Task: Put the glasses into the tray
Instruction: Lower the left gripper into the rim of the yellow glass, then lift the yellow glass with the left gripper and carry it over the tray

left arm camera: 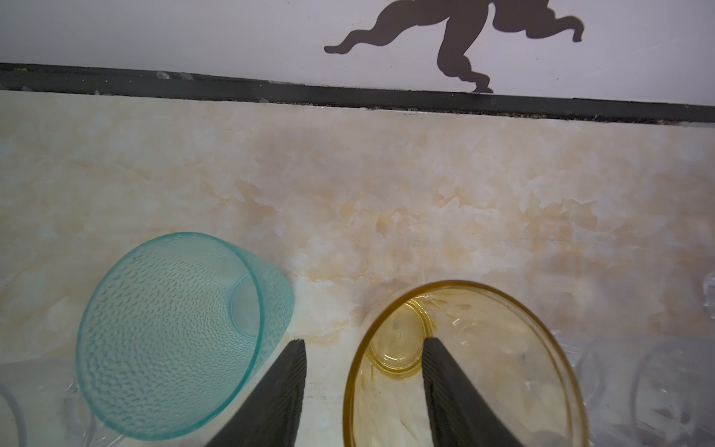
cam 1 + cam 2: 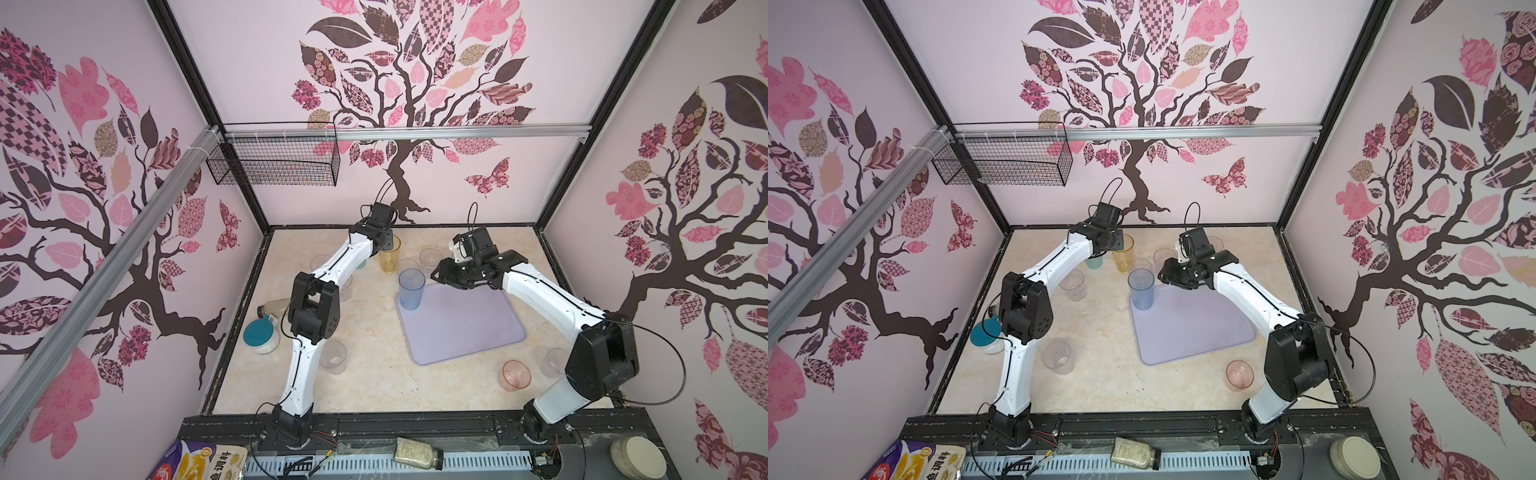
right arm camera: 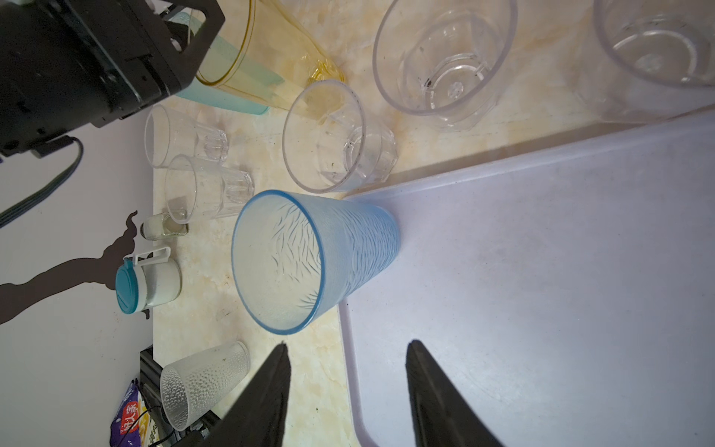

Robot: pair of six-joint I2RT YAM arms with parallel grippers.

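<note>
1. Blue-grey glass (image 2: 411,289): tall, see-through, with fine wavy lines in the wall and a stronger blue rim; stands upright on the far left corner of the tray (image 2: 465,328), alone there.
2. Tray: flat, pale lavender, rounded corners, low rim; lies on the marble-look table (image 2: 374,386).
3. Amber glass (image 1: 483,367): tall, smooth, yellow-tinted; stands on the table beyond the tray, just beside the dimpled teal glass (image 1: 174,336).
4. Clear glasses (image 3: 340,135): short, faceted at the base; stand on the table near the tray's far edge.
5. Pink glass (image 2: 515,374): short, on the table near the tray's near corner.
6. Left gripper (image 1: 363,339): partly open, one finger inside the amber glass, one outside, the wall between them not yet pinched.
7. Right gripper (image 3: 350,343): partly open, holds nothing; hovers over the tray's edge, near the blue-grey glass.
</note>
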